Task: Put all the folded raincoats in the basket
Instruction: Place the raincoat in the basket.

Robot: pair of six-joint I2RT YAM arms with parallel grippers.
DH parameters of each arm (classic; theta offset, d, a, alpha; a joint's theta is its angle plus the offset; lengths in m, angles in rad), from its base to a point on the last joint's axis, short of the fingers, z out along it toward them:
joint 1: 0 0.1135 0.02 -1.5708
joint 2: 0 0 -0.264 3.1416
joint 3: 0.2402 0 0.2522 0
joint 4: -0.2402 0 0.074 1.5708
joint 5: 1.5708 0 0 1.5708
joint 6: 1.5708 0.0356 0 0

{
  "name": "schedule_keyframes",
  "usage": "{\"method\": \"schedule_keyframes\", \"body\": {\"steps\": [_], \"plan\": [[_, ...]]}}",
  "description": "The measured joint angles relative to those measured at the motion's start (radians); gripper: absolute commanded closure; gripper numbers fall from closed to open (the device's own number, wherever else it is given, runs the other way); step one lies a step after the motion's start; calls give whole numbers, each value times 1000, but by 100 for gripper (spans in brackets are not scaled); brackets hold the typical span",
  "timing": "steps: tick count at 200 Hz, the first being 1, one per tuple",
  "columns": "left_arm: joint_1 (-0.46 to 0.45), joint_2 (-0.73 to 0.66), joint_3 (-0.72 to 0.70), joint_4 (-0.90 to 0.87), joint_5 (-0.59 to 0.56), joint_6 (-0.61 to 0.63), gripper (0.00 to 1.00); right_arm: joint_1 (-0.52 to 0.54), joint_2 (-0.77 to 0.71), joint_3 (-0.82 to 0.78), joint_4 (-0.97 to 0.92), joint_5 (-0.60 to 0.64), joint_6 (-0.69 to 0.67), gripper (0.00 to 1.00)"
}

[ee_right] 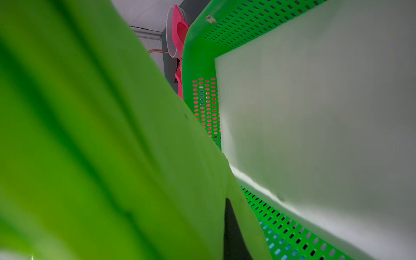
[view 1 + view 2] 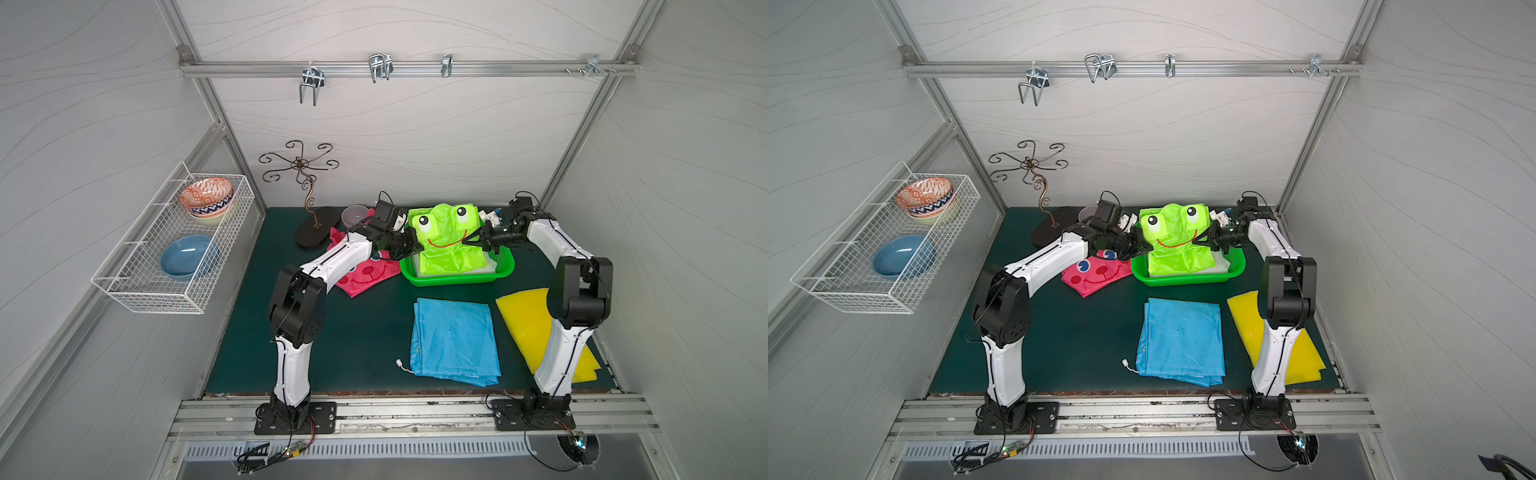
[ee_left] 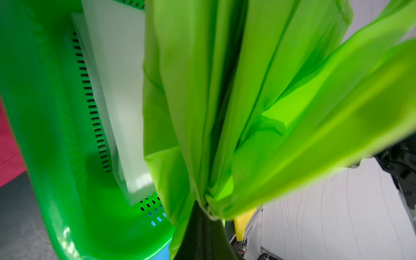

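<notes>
The raincoat (image 2: 444, 239) is lime green with a frog face, seen in both top views (image 2: 1173, 237). It hangs stretched between my two grippers above the bright green basket (image 2: 457, 279), and its lower part reaches down into the basket over a white folded sheet (image 2: 490, 266). My left gripper (image 2: 417, 246) is shut on the raincoat's left edge. My right gripper (image 2: 478, 239) is shut on its right edge. In the left wrist view the bunched fabric (image 3: 225, 90) fans out from the left gripper (image 3: 206, 207). In the right wrist view the fabric (image 1: 90, 135) hides most of the right gripper (image 1: 229, 225).
A pink raincoat (image 2: 365, 276) lies left of the basket under my left arm. Blue folded cloth (image 2: 455, 340) and yellow cloth (image 2: 528, 324) lie nearer the front. A scrolled metal stand (image 2: 309, 199) and grey bowl (image 2: 353, 214) stand at the back left. A white wire rack (image 2: 166, 266) holds bowls.
</notes>
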Motion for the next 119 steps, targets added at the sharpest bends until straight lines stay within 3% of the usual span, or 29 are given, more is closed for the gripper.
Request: {"method": "schedule_keyframes", "body": {"steps": [68,119], "plan": [[35,63,2,-26,-4,26,100,3,111,0,26,-39,18,91],[44,159,58,-95,-1,57,100,-8,152,36,43,8,22,74]]}}
